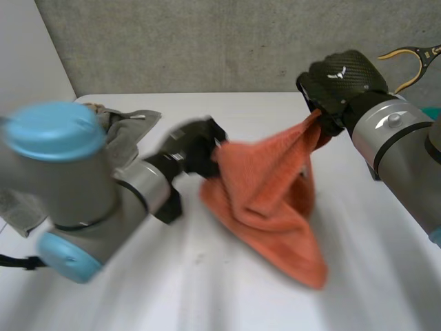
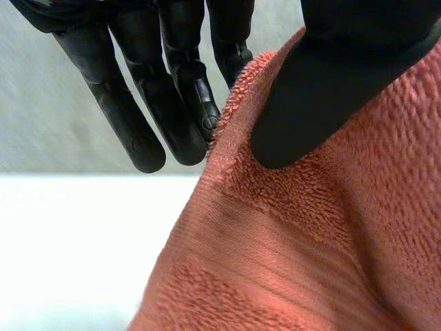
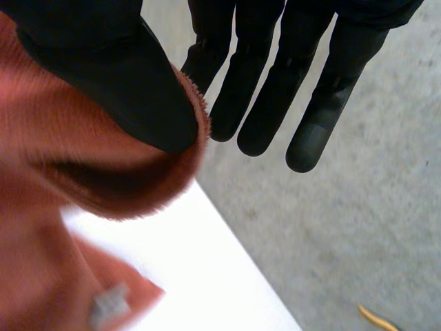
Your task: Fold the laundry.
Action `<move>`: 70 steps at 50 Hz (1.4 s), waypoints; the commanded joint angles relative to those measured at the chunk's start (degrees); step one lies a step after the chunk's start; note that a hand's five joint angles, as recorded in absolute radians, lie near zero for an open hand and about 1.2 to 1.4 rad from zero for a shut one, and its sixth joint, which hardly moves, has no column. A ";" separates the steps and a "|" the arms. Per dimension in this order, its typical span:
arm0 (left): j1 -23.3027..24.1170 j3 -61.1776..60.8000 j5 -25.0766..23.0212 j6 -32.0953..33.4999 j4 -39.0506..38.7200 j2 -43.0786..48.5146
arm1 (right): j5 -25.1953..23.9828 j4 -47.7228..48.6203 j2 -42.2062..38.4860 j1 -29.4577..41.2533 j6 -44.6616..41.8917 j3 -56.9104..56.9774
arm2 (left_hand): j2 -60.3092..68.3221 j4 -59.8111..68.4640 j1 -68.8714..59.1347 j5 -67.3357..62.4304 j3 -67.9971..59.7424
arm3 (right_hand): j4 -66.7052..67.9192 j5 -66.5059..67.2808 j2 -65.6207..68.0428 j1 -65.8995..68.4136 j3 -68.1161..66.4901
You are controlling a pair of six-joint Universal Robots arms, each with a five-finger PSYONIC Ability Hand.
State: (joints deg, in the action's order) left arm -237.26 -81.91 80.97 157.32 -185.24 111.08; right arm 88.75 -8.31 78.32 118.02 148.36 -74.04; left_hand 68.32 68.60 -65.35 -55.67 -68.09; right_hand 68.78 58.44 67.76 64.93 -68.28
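A: What lies nearest on the white table [image 1: 207, 296]?
B: The low tip of an orange towel [image 1: 265, 186], drooping toward five o'clock. Whether it touches the table I cannot tell. The rest hangs over the table's middle, slung between the two hands.
A: How is it held?
B: The left hand [image 1: 196, 148], at the towel's nine o'clock, pinches its edge: the thumb [image 2: 324, 103] presses the pile against straight fingers [image 2: 196, 117] behind it. The right hand [image 1: 341, 83], higher up at one o'clock, pinches a corner the same way, thumb [image 3: 131, 89] on the hem and fingers [image 3: 310, 131] straight beyond. A small label [image 3: 110, 303] shows on the cloth below that hand.
A: Why lift it like that?
B: Likely to stretch it open so it can be laid flat for a fold. It sags bunched and creased, so no fold looks made yet.
A: Is anything in the way?
B: A grey cloth [image 1: 131, 127] lies crumpled at the table's ten o'clock, close behind the left arm, and could be brushed. Farther off at two o'clock, a yellow and black pronged tool [image 1: 413, 58] shows near the concrete wall [image 1: 207, 41]
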 commanded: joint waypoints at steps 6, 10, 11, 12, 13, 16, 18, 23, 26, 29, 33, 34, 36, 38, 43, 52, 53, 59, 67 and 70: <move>-5.84 -2.91 0.24 25.46 4.35 -11.85 | 0.10 -0.13 -2.90 -2.00 -3.34 -3.04 | 11.68 11.40 -14.65 -14.33 -11.91 | 11.22 11.56 12.24 15.07 -11.72; -7.24 -3.26 0.32 31.54 6.55 -11.24 | 0.02 -0.22 -4.66 -2.00 -3.60 -3.83 | 11.68 11.40 -14.65 -14.33 -11.91 | 11.22 11.56 12.24 15.07 -11.72; -7.34 -3.26 0.33 32.34 6.82 -10.89 | 0.02 -0.22 -4.93 -1.92 -3.60 -3.92 | 11.68 11.40 -14.65 -14.33 -11.91 | 11.22 11.56 12.24 15.07 -11.72; -7.42 -3.34 0.33 33.04 7.00 -10.28 | 0.02 -0.30 -5.62 -1.83 -3.77 -4.09 | 11.68 11.40 -14.65 -14.33 -11.91 | 11.22 11.56 12.24 15.07 -11.72; -7.43 -3.61 0.41 33.75 7.09 -9.49 | 0.02 -0.22 -6.24 -1.74 -3.86 -4.09 | 11.68 11.40 -14.65 -14.33 -11.91 | 11.22 11.56 12.24 15.07 -11.72; -7.51 -3.79 0.33 35.68 6.48 -3.78 | -0.07 -0.04 -9.93 -1.21 -4.48 -3.48 | 11.68 11.40 -14.65 -14.33 -11.91 | 11.22 11.56 12.24 15.07 -11.72; -7.51 -2.12 0.50 36.39 5.95 0.44 | 0.19 -0.04 -11.86 -1.21 -4.48 -2.69 | 11.68 11.40 -14.65 -14.33 -11.91 | 11.22 11.56 12.24 15.07 -11.72; -7.43 4.73 0.68 36.65 3.14 8.08 | 0.28 3.02 -17.31 -1.13 -3.25 0.38 | 11.68 11.40 -14.65 -14.33 -11.91 | 11.22 11.56 12.24 15.07 -11.72; -7.34 8.16 0.94 36.74 3.31 11.25 | 0.89 4.79 -19.07 -1.12 -2.90 0.74 | -12.29 -12.57 9.32 9.64 12.06 | 11.22 11.56 12.24 15.07 -11.72; -6.64 8.87 1.12 36.65 4.79 12.14 | 1.86 5.32 -19.87 -1.21 -2.81 0.21 | -15.54 -15.83 12.57 12.89 15.31 | 11.22 11.56 12.24 15.07 -11.72; -6.55 8.17 2.43 36.56 7.34 11.70 | 2.39 5.67 -19.61 -1.56 -2.72 -1.45 | -15.71 -16.00 12.74 13.07 15.49 | 11.22 11.56 12.24 15.07 -11.72; -6.46 7.91 2.87 36.65 7.70 11.61 | 2.30 5.76 -19.52 -1.65 -2.72 -1.98 | -15.71 -16.00 12.74 13.07 15.49 | 11.22 11.56 12.24 15.07 -11.72; -6.46 7.47 3.92 36.74 8.23 11.61 | 2.13 6.11 -19.43 -1.74 -2.63 -3.30 | -15.71 -16.00 12.74 13.07 15.49 | 11.22 11.56 12.24 15.07 -11.72; -6.55 7.20 4.98 36.83 8.32 11.70 | 2.13 6.46 -19.43 -1.57 -2.72 -3.83 | -16.05 -16.33 13.08 13.40 15.82 | 11.22 11.56 12.24 15.07 -11.72; -6.11 7.64 5.95 36.83 7.44 12.75 | 2.13 6.55 -19.43 -1.48 -2.81 -4.27 | -15.55 -15.84 12.58 12.90 15.32 | 11.22 11.56 12.24 15.07 -11.72; -5.93 12.99 5.95 38.84 -0.63 16.01 | 2.56 9.35 -20.22 -1.21 -3.95 0.99 | 11.68 11.40 -14.65 -14.33 -11.91 | 11.22 11.56 12.24 15.07 -11.72; -5.76 15.79 5.95 40.07 -3.95 15.75 | 2.74 10.41 -20.40 -1.21 -3.95 2.83 | 11.68 11.40 -14.65 -14.33 -11.91 | 11.22 11.56 12.24 15.07 -11.72; -5.49 25.91 5.69 45.26 -21.27 11.53 | 6.95 25.39 -20.23 -1.39 -3.07 16.71 | 11.68 11.40 -14.65 -14.33 -11.91 | 11.22 11.56 12.24 15.07 -11.72; -6.55 27.86 5.60 46.06 -44.24 6.87 | 7.32 48.02 -15.04 -1.21 -2.98 18.58 | 11.68 11.40 -14.65 -14.33 -11.91 | 11.22 11.56 12.24 15.07 -11.72; -6.37 26.54 5.60 45.97 -42.14 6.78 | 6.26 46.90 -15.12 -1.21 -2.98 18.67 | 11.68 11.40 -14.65 -14.33 -11.91 | 11.22 11.56 12.24 15.07 -11.72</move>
State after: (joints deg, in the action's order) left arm -243.59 -53.62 86.57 203.53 -224.67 118.88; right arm 96.34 33.55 61.60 116.70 145.41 -55.05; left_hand 68.82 68.86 -66.86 -55.95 -68.27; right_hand 68.83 58.66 67.84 64.93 -68.42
